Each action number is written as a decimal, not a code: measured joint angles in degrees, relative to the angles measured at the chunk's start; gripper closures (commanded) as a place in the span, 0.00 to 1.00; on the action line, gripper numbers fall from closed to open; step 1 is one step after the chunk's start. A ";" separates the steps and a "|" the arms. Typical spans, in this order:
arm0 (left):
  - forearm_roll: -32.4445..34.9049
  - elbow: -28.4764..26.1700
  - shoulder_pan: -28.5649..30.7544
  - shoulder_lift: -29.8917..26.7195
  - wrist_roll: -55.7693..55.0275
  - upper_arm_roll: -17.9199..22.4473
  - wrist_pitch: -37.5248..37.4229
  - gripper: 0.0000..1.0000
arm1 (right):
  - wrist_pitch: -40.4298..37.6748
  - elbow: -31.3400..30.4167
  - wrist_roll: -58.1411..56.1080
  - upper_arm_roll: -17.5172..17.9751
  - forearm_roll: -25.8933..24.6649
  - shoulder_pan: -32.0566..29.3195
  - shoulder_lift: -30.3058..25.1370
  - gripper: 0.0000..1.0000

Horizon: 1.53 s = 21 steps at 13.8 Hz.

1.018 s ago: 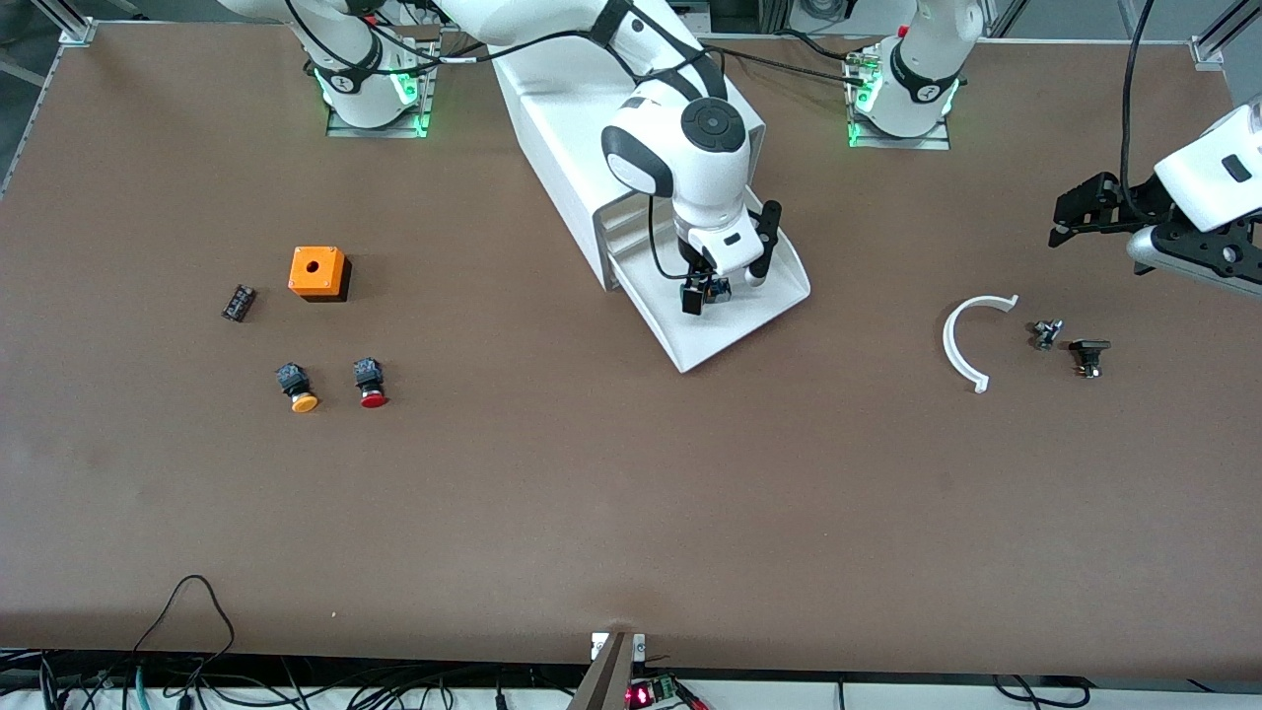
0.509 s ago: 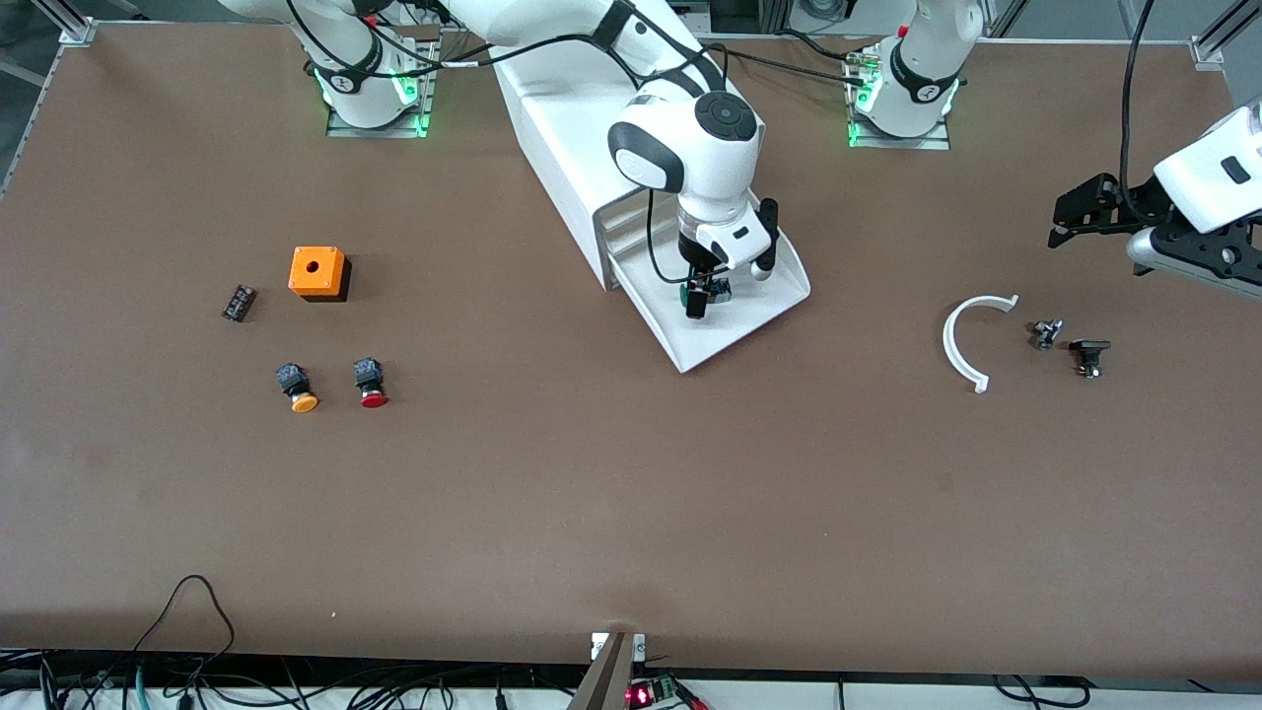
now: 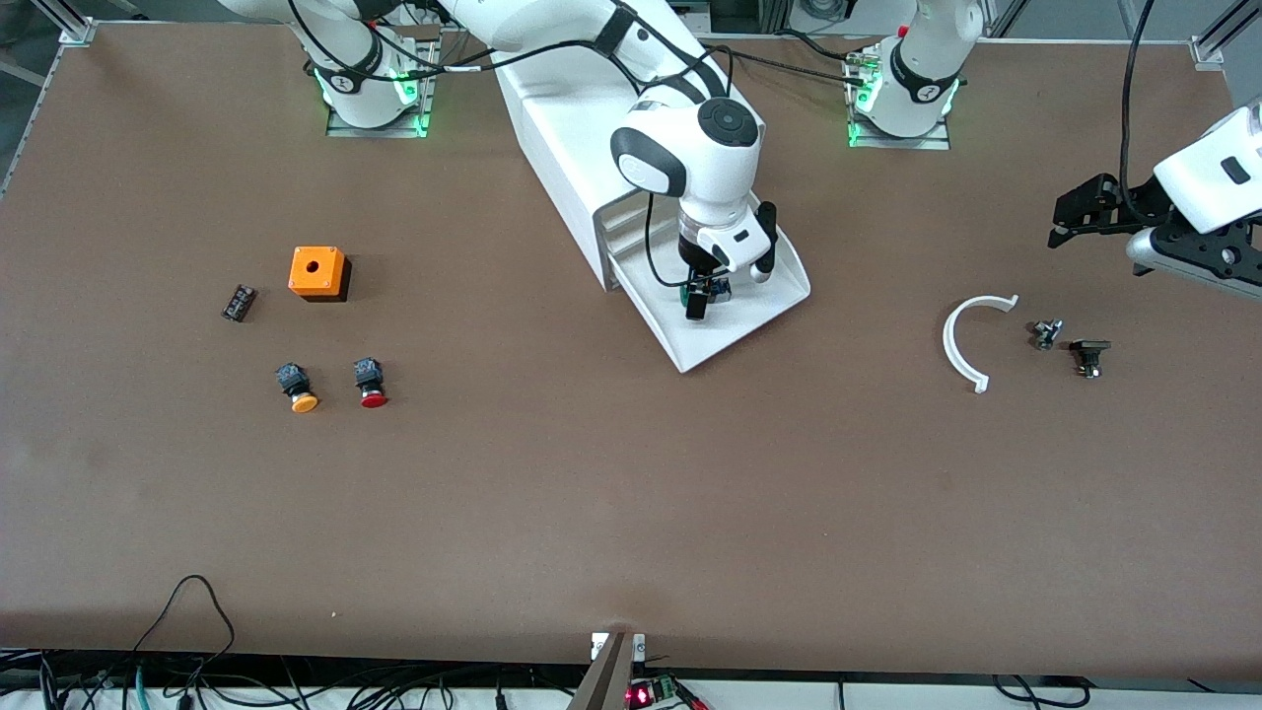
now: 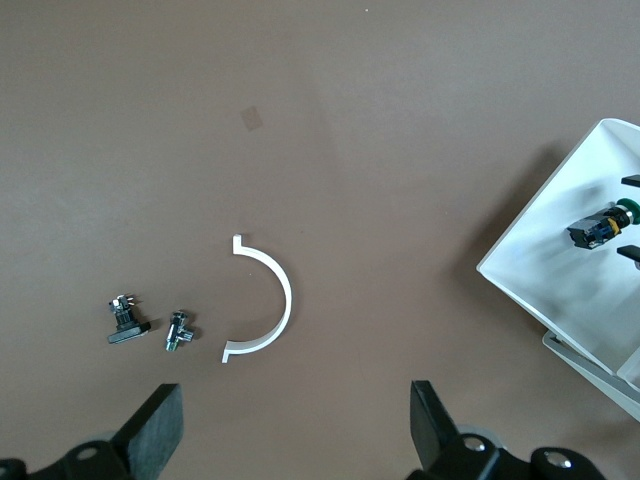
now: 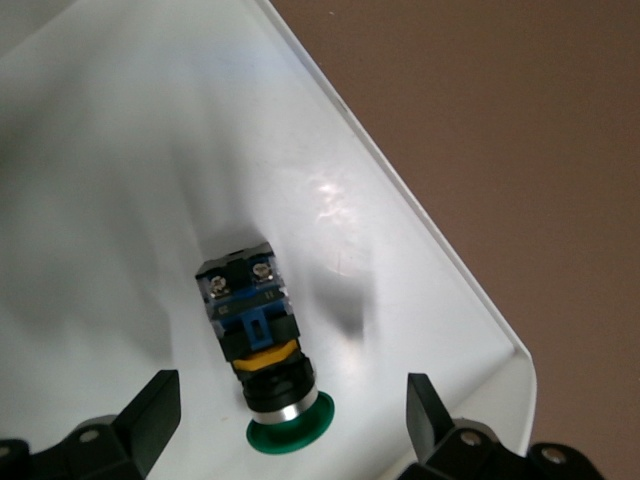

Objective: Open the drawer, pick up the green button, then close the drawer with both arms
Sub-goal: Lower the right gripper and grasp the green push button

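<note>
The drawer, the white cabinet's lowest one, stands pulled out. The green-capped button lies on its side in it. My right gripper is open and reaches down into the drawer, with a finger on each side of the button and not touching it. In the right wrist view the button lies on the drawer floor, its green cap between my right gripper's spread fingers. My left gripper waits open and empty in the air at the left arm's end of the table; it also shows in the left wrist view.
An orange box, a small black part, an orange-capped button and a red-capped button lie toward the right arm's end. A white arc and two small fittings lie toward the left arm's end.
My right gripper has come down a little farther into the drawer around the green-capped button, and its wrist has turned slightly. The left arm has not moved.
</note>
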 measured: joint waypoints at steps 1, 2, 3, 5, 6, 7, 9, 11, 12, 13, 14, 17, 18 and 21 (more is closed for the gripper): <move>0.00 0.00 0.00 0.03 0.00 0.00 0.00 0.00 | 0.00 0.01 0.00 0.26 0.00 0.00 0.00 0.00; 0.00 0.00 0.00 0.04 0.00 0.00 0.00 0.00 | 0.00 0.02 0.00 0.42 0.00 0.00 0.00 0.00; 0.00 0.00 0.00 0.04 0.00 0.00 0.00 0.00 | 0.00 0.04 0.00 0.53 0.00 0.00 0.00 0.00; 0.00 0.00 0.00 0.04 0.00 0.00 0.00 0.00 | -0.01 0.07 0.00 0.64 0.00 -0.01 0.00 0.00; 0.00 0.00 0.00 0.04 0.00 0.00 0.00 0.00 | -0.01 0.07 0.00 0.65 0.00 -0.02 0.00 0.00; 0.00 0.00 0.00 0.05 0.00 0.01 0.00 0.00 | -0.01 0.07 0.00 0.65 0.00 -0.06 0.02 0.00; 0.00 0.00 0.00 0.06 0.00 0.02 0.00 0.00 | -0.01 0.07 0.00 0.65 0.00 -0.25 0.27 0.00; 0.00 0.00 0.00 0.08 0.00 0.02 0.00 0.00 | 0.00 0.08 0.00 0.65 0.00 -0.45 0.71 0.00; 0.00 0.00 0.01 0.08 0.00 0.05 0.00 0.00 | 0.00 0.08 0.00 0.65 0.00 -0.49 0.85 0.00; 0.00 0.00 0.03 0.09 0.00 0.17 0.00 0.00 | 0.00 0.08 0.00 0.65 0.00 -0.51 0.89 0.00; 0.00 0.00 0.14 0.10 0.00 0.34 0.00 0.00 | 0.00 0.08 0.00 0.65 0.00 -0.51 0.89 0.01; 0.00 0.00 1.15 0.43 0.04 0.52 0.00 0.00 | 0.01 0.08 0.02 0.65 0.00 -0.51 1.00 0.09; 0.00 0.00 1.28 0.61 0.04 0.52 0.00 0.00 | 0.18 0.08 0.02 0.65 0.00 -0.51 1.03 0.15; 0.00 0.00 1.30 1.35 0.04 0.50 0.00 0.00 | 1.52 0.09 0.03 0.65 0.00 -0.51 1.27 0.26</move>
